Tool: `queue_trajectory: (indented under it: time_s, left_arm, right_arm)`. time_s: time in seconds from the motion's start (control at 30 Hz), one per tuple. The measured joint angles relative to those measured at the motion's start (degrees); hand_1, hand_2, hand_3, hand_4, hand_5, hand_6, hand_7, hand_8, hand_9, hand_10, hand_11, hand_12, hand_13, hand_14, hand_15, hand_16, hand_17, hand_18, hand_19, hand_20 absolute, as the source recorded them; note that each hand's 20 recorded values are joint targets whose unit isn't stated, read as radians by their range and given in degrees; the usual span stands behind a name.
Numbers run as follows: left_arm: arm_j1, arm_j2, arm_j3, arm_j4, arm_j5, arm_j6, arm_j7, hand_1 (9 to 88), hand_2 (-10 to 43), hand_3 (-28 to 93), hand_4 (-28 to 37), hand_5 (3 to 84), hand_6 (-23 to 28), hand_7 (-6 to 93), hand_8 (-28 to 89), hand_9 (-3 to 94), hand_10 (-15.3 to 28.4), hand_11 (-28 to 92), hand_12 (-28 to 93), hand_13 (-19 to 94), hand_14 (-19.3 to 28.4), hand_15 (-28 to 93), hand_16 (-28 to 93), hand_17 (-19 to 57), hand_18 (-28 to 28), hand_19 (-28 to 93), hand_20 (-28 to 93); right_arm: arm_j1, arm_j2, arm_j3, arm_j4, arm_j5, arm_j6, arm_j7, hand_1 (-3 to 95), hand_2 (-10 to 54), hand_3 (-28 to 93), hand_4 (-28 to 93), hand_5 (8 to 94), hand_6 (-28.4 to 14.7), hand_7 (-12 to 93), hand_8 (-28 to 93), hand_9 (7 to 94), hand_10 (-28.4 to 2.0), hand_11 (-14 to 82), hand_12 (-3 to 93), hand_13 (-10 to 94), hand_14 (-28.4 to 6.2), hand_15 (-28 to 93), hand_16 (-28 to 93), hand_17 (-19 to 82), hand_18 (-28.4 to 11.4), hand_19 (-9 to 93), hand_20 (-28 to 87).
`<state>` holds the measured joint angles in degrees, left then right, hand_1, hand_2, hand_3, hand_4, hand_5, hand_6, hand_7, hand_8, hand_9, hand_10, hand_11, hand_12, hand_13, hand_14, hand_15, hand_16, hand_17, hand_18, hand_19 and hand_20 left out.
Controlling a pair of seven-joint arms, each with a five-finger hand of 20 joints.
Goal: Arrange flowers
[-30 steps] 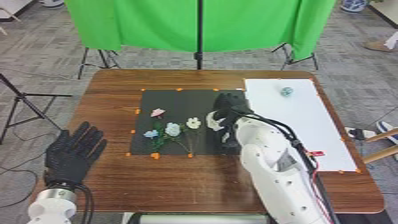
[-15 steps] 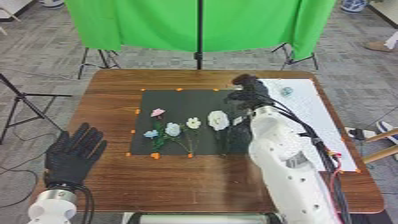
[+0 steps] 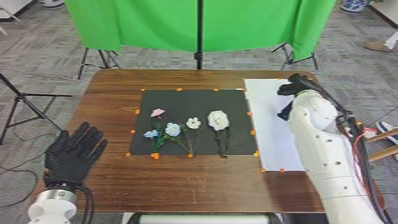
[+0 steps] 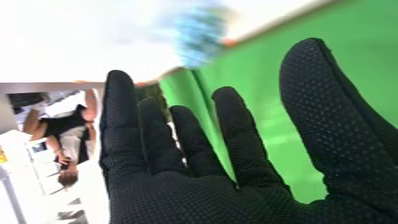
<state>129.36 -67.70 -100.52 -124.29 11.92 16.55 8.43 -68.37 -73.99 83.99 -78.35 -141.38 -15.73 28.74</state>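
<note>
Right hand [image 3: 290,89], empty with fingers extended, has withdrawn from the white flower [image 3: 218,120] to its left; nearby teal flower [image 4: 197,36] likely follows.

Floor: grey patterned carpet [image 3: 53,60], dark cable [image 3: 35,178] on the left
Table: brown wood [image 3: 151,190]
Backdrop: bright green cloth [image 3: 253,25] beyond the table
Stands: black pole [image 3: 200,57] before the cloth, black tripod [image 3: 19,95] at left
Far right: blue-and-white vessel [image 3: 354,5]
Right edge: pale wooden furniture [image 3: 382,154], partly visible
</note>
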Motion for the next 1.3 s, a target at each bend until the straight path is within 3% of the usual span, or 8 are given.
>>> queue_trajectory:
  time_s: [0.23, 0.37, 0.47, 0.6, 0.77, 0.9, 1.0, 1.3]
  left_arm:
    - [0.15, 0.11, 0.23, -0.17, -1.78, -0.02, 0.64, 29.1, 15.5, 74, -28.0, 48.6, 9.1, 13.4, -9, 44.0, 15.0, 25, 13, 34, 15.6, 46, -6, -2.8, 14.3, 33, 16]
    - [0.15, 0.11, 0.45, -0.21, -2.23, 0.0, 0.75, 29.1, 15.5, 74, -28.1, 48.7, 9.2, 13.4, -9, 44.1, 15.0, 25, 13, 34, 15.6, 46, -6, -2.7, 14.3, 32, 16]
    - [0.15, 0.18, 0.52, -0.23, -2.5, 0.03, 0.96, 29.4, 14.5, 75, -27.8, 48.7, 9.1, 13.5, -9, 44.2, 14.8, 25, 13, 34, 15.7, 46, -6, -2.7, 14.3, 32, 16]
    - [0.16, 0.26, 0.54, -0.25, -3.21, 0.04, 1.29, 29.6, 13.9, 75, -27.8, 48.7, 9.2, 13.7, -9, 44.2, 14.8, 25, 13, 34, 15.6, 46, -6, -2.7, 14.3, 32, 17]
    - [0.2, 0.23, 0.54, -0.27, -4.02, 0.06, 1.43, 32.3, 11.6, 74, -27.1, 48.8, 9.1, 13.9, -9, 44.3, 14.7, 25, 13, 34, 15.5, 46, -6, -2.6, 14.3, 32, 17]
    - [0.19, 0.03, 0.54, -0.29, -3.83, 0.28, 1.22, 32.8, 11.2, 74, -26.5, 48.9, 9.2, 14.1, -9, 44.3, 14.7, 25, 13, 34, 15.5, 46, -6, -2.7, 14.3, 33, 17]
    - [0.15, -0.11, 0.54, -0.29, -3.74, 0.29, 1.17, 32.8, 11.3, 74, -26.4, 48.9, 9.2, 14.1, -9, 44.4, 14.7, 26, 13, 34, 15.5, 46, -6, -2.7, 14.3, 33, 17]
    - [0.13, -0.2, 0.22, -0.32, -3.69, 0.29, 1.17, 31.2, 12.7, 74, -27.1, 48.9, 9.2, 14.1, -9, 44.3, 14.8, 25, 13, 34, 15.5, 46, -6, -2.7, 14.3, 33, 17]
  right_arm:
    - [0.43, 0.57, 2.06, 1.25, 2.25, -7.56, -0.66, 44.5, -9.5, 82, -28, 37.7, -4.0, 18, -14, 28.3, -15.5, 12.0, 8.6, 30, -16.2, 31, 11, 18, -19.2, 60, 19]
    - [0.75, 0.3, 1.87, 1.63, 1.12, -7.64, -2.6, 46.6, -9.5, 81, -28, 41.8, -3.3, 20, -15, 38.5, -14.7, 15.8, 11.1, 39, -14.3, 41, 13, 21, -19.3, 67, 21]
    - [0.89, 0.26, 1.35, 1.94, -1.57, -7.07, -5.7, 45.7, -9.5, 81, -28, 43.7, -3.2, 22, -15, 42.9, -16.2, 18.5, 14.6, 42, -14.0, 46, 14, 22, -19.3, 68, 22]
    - [0.54, 0.11, -0.63, 1.98, -2.27, -5.55, -8.24, 48.2, -9.5, 79, -28, 49.8, -3.2, 27, -16, 49.8, -16.0, 30.1, 20.2, 48, -12.6, 55, 18, 25, -19.1, 73, 25]
    - [0.37, -0.1, -3.57, 1.97, -3.3, -4.05, -8.64, 59.4, -9.5, 71, -28, 59.7, -1.1, 47, -1, 66.2, -10.6, 30.1, 46.8, 59, -8.5, 56, 41, 30, -19.8, 79, 34]
    - [0.12, -0.61, -4.26, 0.99, -4.05, -5.26, -9.34, 61.8, -9.5, 71, -28, 63.4, -0.4, 50, 2, 69.1, -9.6, 31.8, 51.4, 62, -8.3, 58, 44, 32, -20.0, 81, 37]
    - [-1.94, 0.12, -5.29, -2.85, -1.07, -6.51, -9.26, 61.8, -9.4, 72, -28, 63.5, -0.4, 49, 3, 69.2, -10.0, 31.5, 51.2, 62, -8.4, 58, 44, 32, -20.1, 81, 37]
    - [-13.44, 7.51, -9.88, -25.14, 20.87, -4.36, -1.97, 61.9, -9.5, 73, -28, 64.9, -1.0, 46, 4, 71.7, -11.8, 27.6, 52.0, 62, -8.4, 57, 44, 33, -20.5, 82, 38]
